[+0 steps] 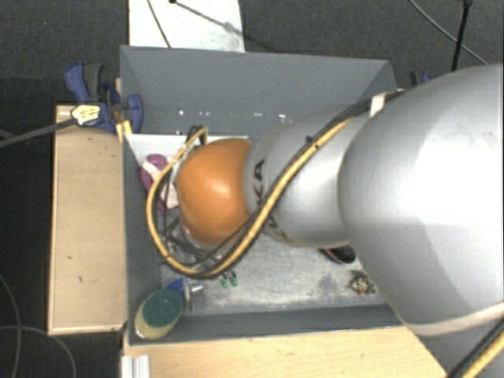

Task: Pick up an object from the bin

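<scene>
The dark body of my gripper [178,247] shows just under the orange cover, low over the left side of the bin. A pink and purple thing [153,170] lies beside it against the left wall, partly hidden. In front of the gripper lie a small blue and silver piece [187,287] and two tiny green bits [228,279]. A round yellow pad with a dark green top [161,312] sits in the near left corner.
The arm and its orange cover, ringed by yellow and black cables, hide most of the bin floor. A small gold-coloured thing [361,284] lies near the front right. A dark red and black thing [339,253] peeks from under the arm.
</scene>
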Available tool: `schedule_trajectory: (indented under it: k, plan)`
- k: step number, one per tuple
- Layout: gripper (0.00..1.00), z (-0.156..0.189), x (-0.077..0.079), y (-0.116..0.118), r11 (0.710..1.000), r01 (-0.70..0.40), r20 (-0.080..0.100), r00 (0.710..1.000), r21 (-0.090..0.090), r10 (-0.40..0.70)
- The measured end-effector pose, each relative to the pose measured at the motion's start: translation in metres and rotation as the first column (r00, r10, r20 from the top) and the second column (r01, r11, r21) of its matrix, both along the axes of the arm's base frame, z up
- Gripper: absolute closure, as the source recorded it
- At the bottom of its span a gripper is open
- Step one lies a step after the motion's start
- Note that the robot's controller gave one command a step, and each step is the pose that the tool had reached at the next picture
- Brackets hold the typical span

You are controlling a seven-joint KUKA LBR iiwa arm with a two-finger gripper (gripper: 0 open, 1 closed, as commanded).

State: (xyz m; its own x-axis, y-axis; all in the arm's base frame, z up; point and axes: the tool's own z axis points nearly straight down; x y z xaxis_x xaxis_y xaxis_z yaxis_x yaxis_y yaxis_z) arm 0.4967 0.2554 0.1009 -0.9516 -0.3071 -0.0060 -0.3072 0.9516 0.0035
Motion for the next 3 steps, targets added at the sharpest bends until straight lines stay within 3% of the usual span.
schedule_trajectory:
  k: [1, 2, 3]
  plan:
    - [0.00, -0.031, -0.013, -0.006, 0.846, -0.532, -0.002, 0.846, -0.005, 0.532]
    - [0.00, -0.031, -0.014, -0.028, 0.636, -0.771, -0.008, 0.636, -0.004, 0.771]
    - [1.00, -0.030, -0.014, -0.028, 0.641, -0.767, -0.009, 0.641, -0.004, 0.767]
